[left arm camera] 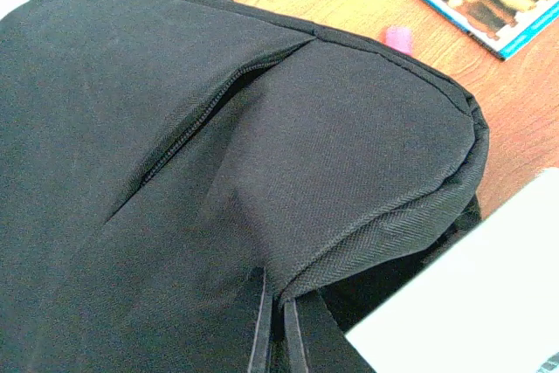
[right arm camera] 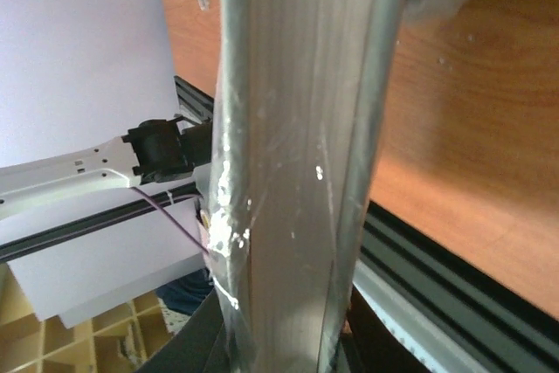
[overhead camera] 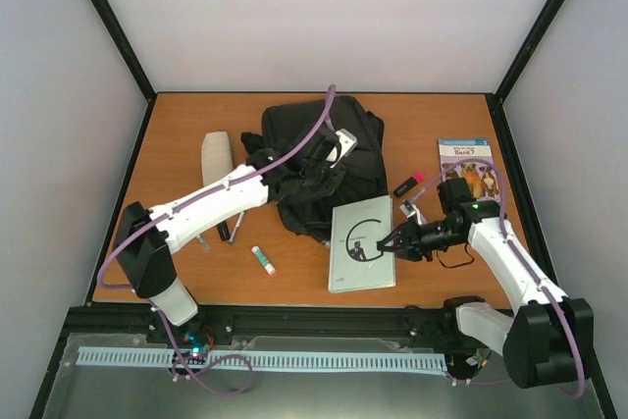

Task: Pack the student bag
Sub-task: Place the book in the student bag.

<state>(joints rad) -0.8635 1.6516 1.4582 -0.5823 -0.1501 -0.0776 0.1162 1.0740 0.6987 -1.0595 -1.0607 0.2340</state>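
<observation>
The black student bag (overhead camera: pixel 324 139) lies at the back middle of the table and fills the left wrist view (left arm camera: pixel 175 146), its zip running across it. My left gripper (overhead camera: pixel 319 179) is over the middle of the bag, its jaws shut on a fold of the bag's fabric (left arm camera: pixel 278 299). My right gripper (overhead camera: pixel 386 241) is shut on the right edge of a pale grey-green book (overhead camera: pixel 361 242) in front of the bag. In the right wrist view the book (right arm camera: pixel 297 128) stands edge-on between the jaws (right arm camera: pixel 288 342), in shiny plastic.
A blue book with dogs on its cover (overhead camera: pixel 466 166) lies at the right, with a pink-capped marker (overhead camera: pixel 407 183) beside it. A glue stick (overhead camera: pixel 263 259), a black pen (overhead camera: pixel 234 228) and a beige ribbed object (overhead camera: pixel 215 157) lie at the left.
</observation>
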